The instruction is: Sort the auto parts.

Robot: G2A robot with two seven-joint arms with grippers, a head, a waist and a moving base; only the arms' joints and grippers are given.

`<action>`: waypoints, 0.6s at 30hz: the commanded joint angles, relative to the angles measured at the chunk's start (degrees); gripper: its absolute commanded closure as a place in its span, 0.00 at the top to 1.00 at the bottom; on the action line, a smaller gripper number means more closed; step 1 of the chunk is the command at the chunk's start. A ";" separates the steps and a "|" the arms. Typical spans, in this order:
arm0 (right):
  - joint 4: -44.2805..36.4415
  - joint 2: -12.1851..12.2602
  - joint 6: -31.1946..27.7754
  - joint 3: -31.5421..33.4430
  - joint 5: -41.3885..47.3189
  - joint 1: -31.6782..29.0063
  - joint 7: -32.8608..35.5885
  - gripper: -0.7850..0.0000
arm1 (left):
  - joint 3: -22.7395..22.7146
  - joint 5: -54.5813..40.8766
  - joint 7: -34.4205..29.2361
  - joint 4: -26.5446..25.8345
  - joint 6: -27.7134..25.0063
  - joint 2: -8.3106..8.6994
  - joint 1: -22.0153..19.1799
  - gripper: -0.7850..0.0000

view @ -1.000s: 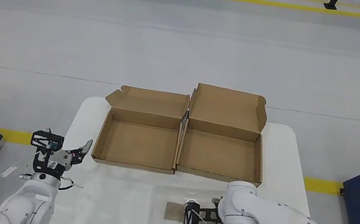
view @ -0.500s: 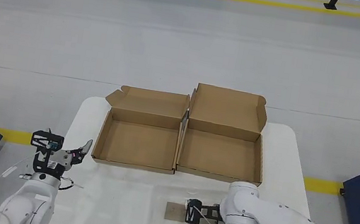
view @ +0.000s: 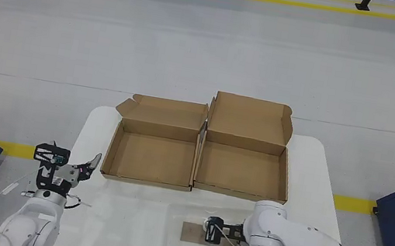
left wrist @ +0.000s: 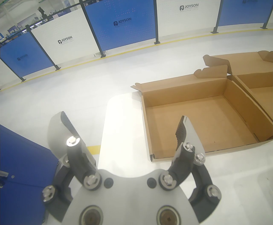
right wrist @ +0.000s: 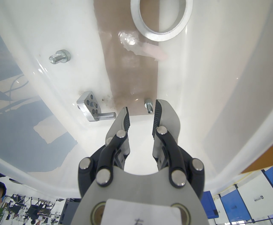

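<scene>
The pale grey floor (view: 195, 44) runs back to a yellow line and a row of blue and white partition panels (left wrist: 119, 23), each bearing a small printed logo with a line of finer print under it, too small to read. The white table (view: 136, 207) carries two open cardboard boxes side by side and touching, the left box (view: 150, 158) and the right box (view: 242, 168), both bare inside. Near the table's front edge sits a clear plastic tray (right wrist: 213, 64) over a brown strip (right wrist: 132, 81). The right gripper (right wrist: 142, 105) hangs inside the tray, its jaws narrowly parted and holding nothing. In the top view it has drawn back a little toward its arm over the past second. The left gripper (left wrist: 124, 117) is spread wide and empty above the table's left corner, where it was a second ago. A white label on the right wrist (right wrist: 138, 219) shows one printed mark cut off by the edge. The parts lie loose in the tray: a metal ring (right wrist: 161, 19) at the far end, a drilled block with a pin (right wrist: 90, 106) beside the gripper, a bolt (right wrist: 59, 57) farther off, and a small screw (right wrist: 148, 106) just inside one fingertip.
</scene>
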 commanded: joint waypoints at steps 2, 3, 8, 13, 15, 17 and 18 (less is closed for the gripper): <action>-0.04 -0.04 0.29 0.52 -0.81 -0.44 -0.57 0.29 | 0.00 0.00 0.00 0.00 0.00 0.00 0.00 1.00; -0.03 -0.05 0.31 0.65 -1.07 -0.65 -0.71 0.29 | 0.00 0.00 0.00 0.00 0.00 0.00 0.00 1.00; 0.07 -0.07 0.24 1.39 -1.90 -1.41 -0.68 0.25 | 0.00 0.00 0.00 0.00 0.00 0.00 0.00 1.00; 0.29 -0.15 0.14 2.13 -2.58 -2.10 -0.64 0.17 | 0.00 0.00 0.00 0.00 0.00 0.00 0.00 1.00; 0.36 -0.21 0.10 2.39 -2.77 -2.38 -0.63 0.16 | 0.00 0.00 0.00 0.00 0.00 0.00 0.00 1.00; 0.51 -0.27 0.02 2.67 -2.93 -2.63 -0.67 0.15 | 0.00 0.00 0.00 0.00 0.00 0.00 0.00 1.00; 0.57 -0.30 -0.02 2.80 -3.01 -2.76 -0.70 0.15 | 0.00 0.00 0.00 0.00 0.00 0.00 0.00 1.00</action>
